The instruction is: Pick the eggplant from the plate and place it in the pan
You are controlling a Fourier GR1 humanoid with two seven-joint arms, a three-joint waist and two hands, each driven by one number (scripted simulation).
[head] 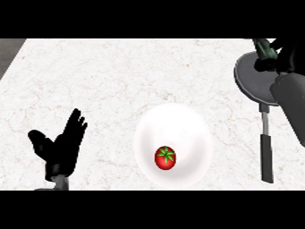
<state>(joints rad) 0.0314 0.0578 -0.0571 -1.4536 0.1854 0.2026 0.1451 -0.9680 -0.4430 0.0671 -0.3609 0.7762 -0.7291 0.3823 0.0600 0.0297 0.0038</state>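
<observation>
In the head view, a white plate (174, 117) lies on the pale marbled counter (115, 67), in the middle of the view's near part. A red tomato (166, 158) with a green stalk sits on the plate's near half, a little left of its middle.

To the plate's right and farther back lies a dark pan (248, 79). Its long handle (267, 152) runs back toward the near edge, just beside the plate's right rim but apart from it.

The right hand (294, 54) is over the pan's far side, well beyond the plate and to its right. Its fingers are curled round the eggplant (264, 48), of which only a dark body with a green cap shows, above the pan's far rim. The grey right forearm (300, 112) crosses the pan's right side.

The left hand (59, 145) rests to the plate's left, well apart from it, fingers straight and up, holding nothing.
</observation>
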